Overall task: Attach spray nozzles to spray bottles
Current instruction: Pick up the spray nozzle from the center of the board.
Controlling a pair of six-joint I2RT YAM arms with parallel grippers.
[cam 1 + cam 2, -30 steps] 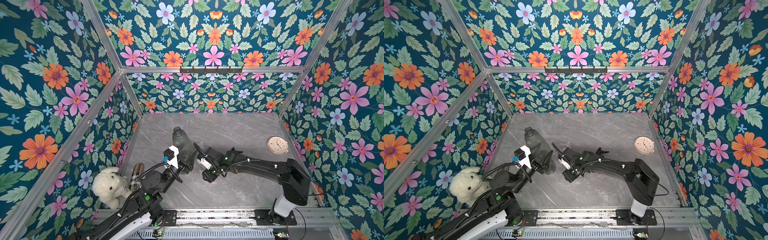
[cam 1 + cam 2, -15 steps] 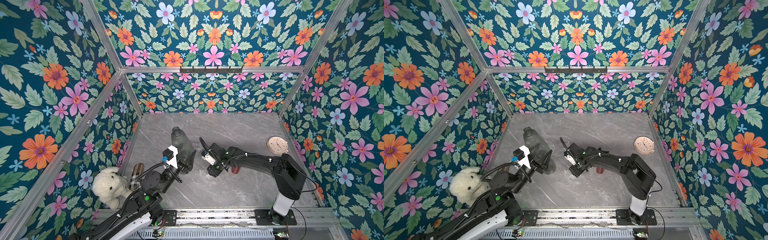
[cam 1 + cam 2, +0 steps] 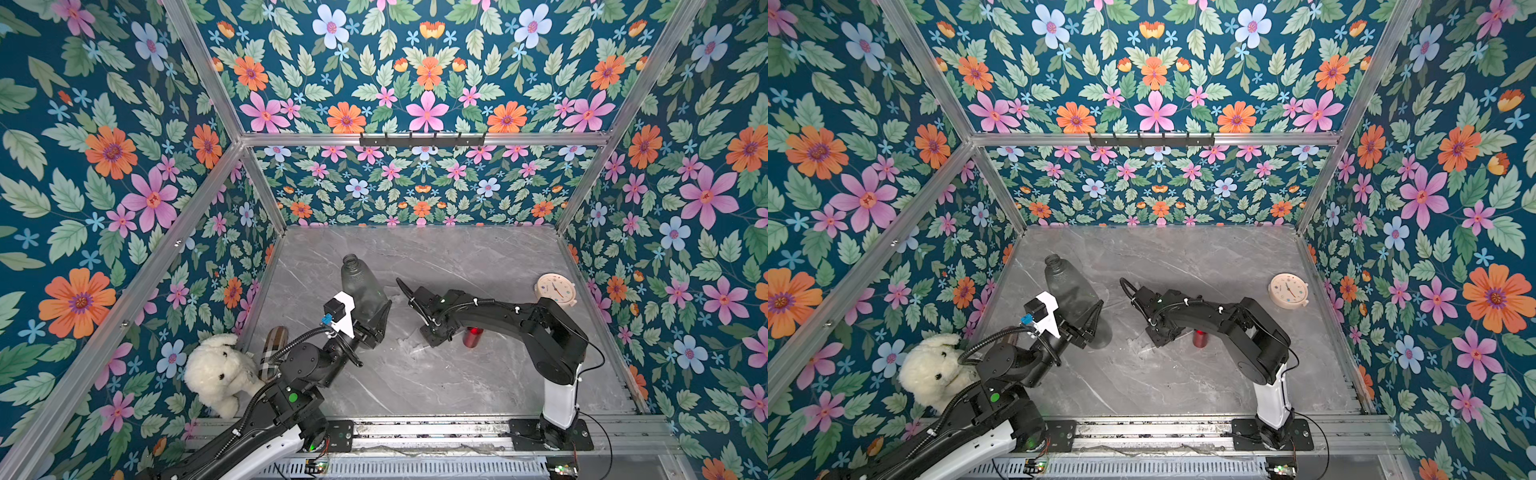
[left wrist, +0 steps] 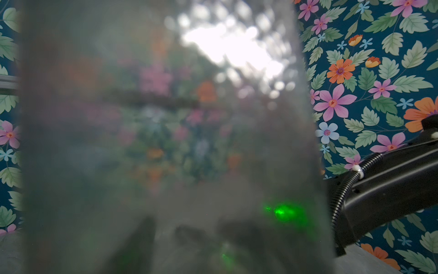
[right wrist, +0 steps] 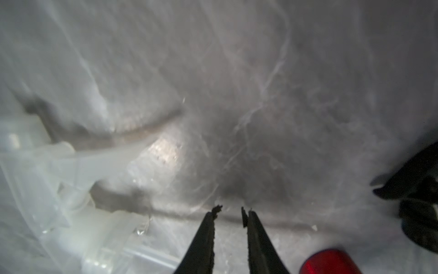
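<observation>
A smoky-grey spray bottle (image 3: 361, 286) (image 3: 1071, 286) is held off the table, leaning, with its open neck uppermost. My left gripper (image 3: 370, 316) is shut on its lower body. In the left wrist view the bottle (image 4: 166, 142) fills the picture and hides the fingers. My right gripper (image 3: 432, 338) (image 5: 231, 211) points down at the table, its jaws narrowly apart with nothing between them. A clear spray nozzle (image 5: 71, 189) (image 3: 413, 347) lies beside it, its thin dip tube (image 5: 284, 224) crossing just past the fingertips. The red bottle (image 3: 471, 336) (image 5: 329, 261) stands close by. A black nozzle (image 5: 412, 189) lies at the wrist view's edge.
A round cream clock (image 3: 556, 289) lies near the right wall. A white plush bear (image 3: 220, 374) and a plaid case (image 3: 274, 345) sit against the left wall. Flowered walls close in three sides, and a metal rail (image 3: 415, 432) runs along the front.
My right gripper has swung from beside the held bottle down to the table by the clear nozzle, and its jaws have narrowed. The red bottle has come into view. My left arm has not moved.
</observation>
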